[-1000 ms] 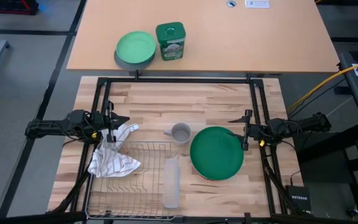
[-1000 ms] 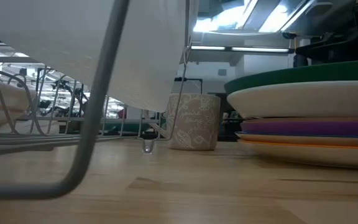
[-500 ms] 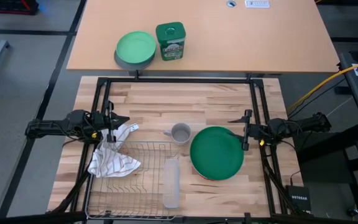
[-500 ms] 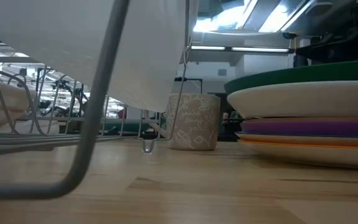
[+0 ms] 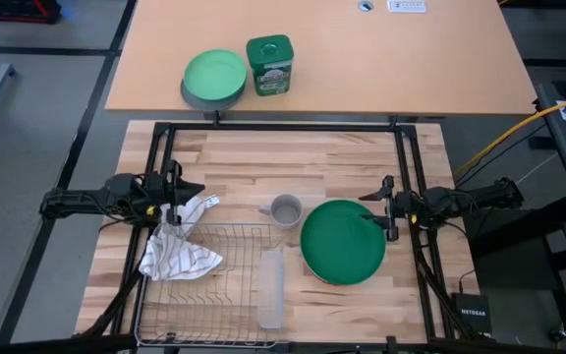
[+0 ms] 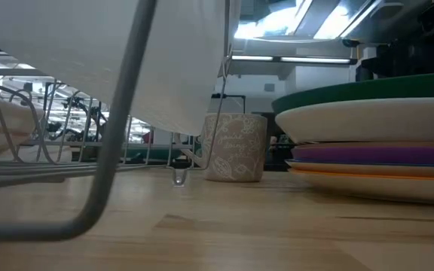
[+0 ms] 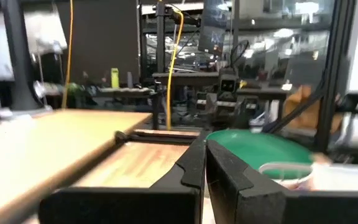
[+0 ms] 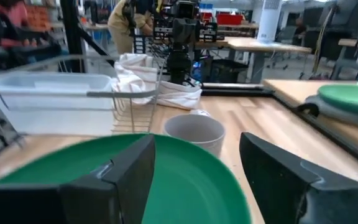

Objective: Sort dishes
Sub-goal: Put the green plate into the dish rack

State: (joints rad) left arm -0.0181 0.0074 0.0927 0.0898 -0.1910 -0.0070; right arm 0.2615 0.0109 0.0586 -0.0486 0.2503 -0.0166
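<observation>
Butcher-block tabletop fills the middle of the overhead frame, with a plain tan desk above it. Nearest the bottom edge, a wire dish rack holds a clear plastic tray, and a striped white cloth drapes over its upper left corner. To the right of the rack sits the stack of plates, the dark green one on top; from table level, white, purple and orange rims show beneath it. Just up and left of the stack stands a small grey mug. At mid-left the left gripper hovers over the cloth with its fingers pressed together, holding nothing. At mid-right the right gripper hangs at the stack's upper right rim, fingers spread wide, not gripping the plate. Farthest off, near the top, a light green plate on a grey bowl sits beside a green canister.
</observation>
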